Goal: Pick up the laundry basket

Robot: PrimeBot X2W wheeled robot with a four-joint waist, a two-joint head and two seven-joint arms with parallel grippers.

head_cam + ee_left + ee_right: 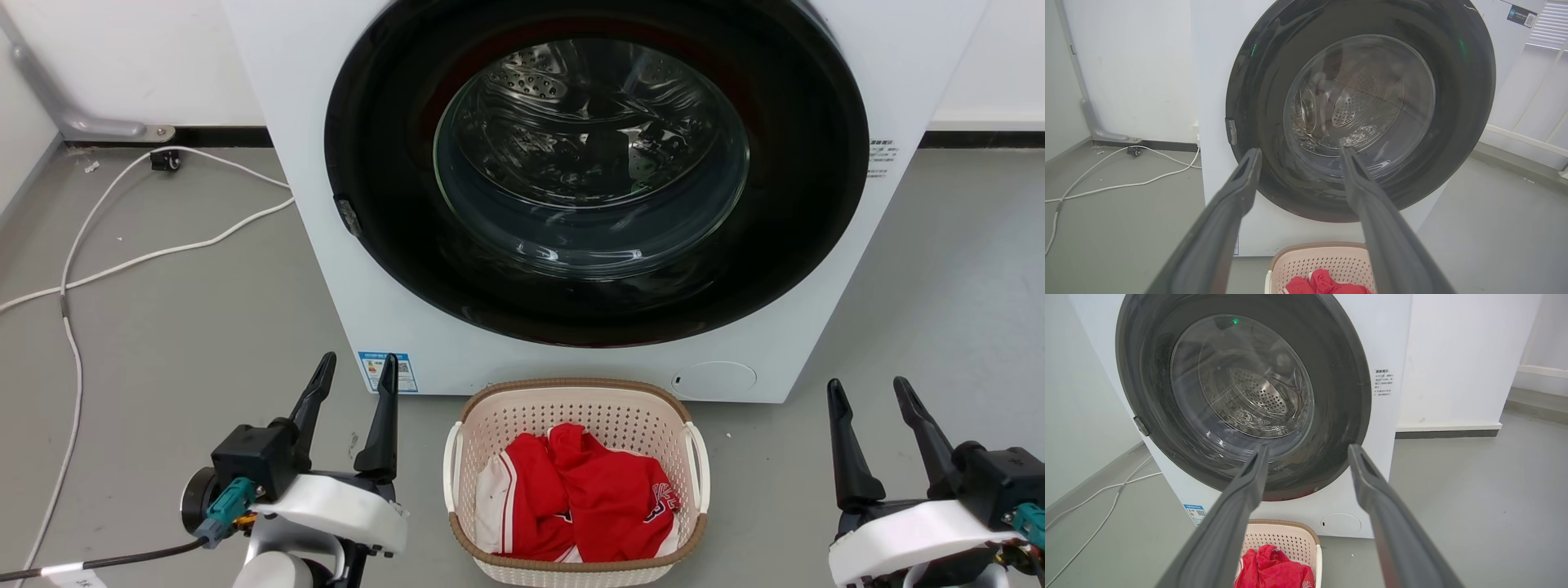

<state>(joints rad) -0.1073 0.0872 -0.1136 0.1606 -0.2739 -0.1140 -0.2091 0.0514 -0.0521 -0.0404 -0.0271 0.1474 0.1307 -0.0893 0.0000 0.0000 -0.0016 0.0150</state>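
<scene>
The laundry basket (620, 420) sits on the grey floor (188, 343) just in front of the white washing machine (286, 90), below the lower edge of its big round dark door (392, 204) and roughly centred under it. It is cream-white and perforated, with a brown woven-look rim and a white handle on each side, and it stands upright. Inside lies a crumpled heap of red clothing (596, 490) with some white cloth at the basket's left (a bit of lettering shows on the red, too small to read). The left claw (359, 359) hangs over the floor to the left of the basket, well apart from it, its two dark fingers spread and empty, pointing toward the washer. The right claw (867, 384) mirrors it on the other side, likewise released and holding nothing, clear of the right handle. From the left wrist, the left claw (1300, 151) frames the door's glass between its parted fingers, with the basket (1327, 261) low at the bottom edge. From the right wrist, the right claw (1308, 447) is just as wide, and the basket (1286, 539) shows beside its left finger. A white cable (163, 253) trails across the floor left of the machine, and a small blue label (404, 377) sits at the washer's lower left corner.
</scene>
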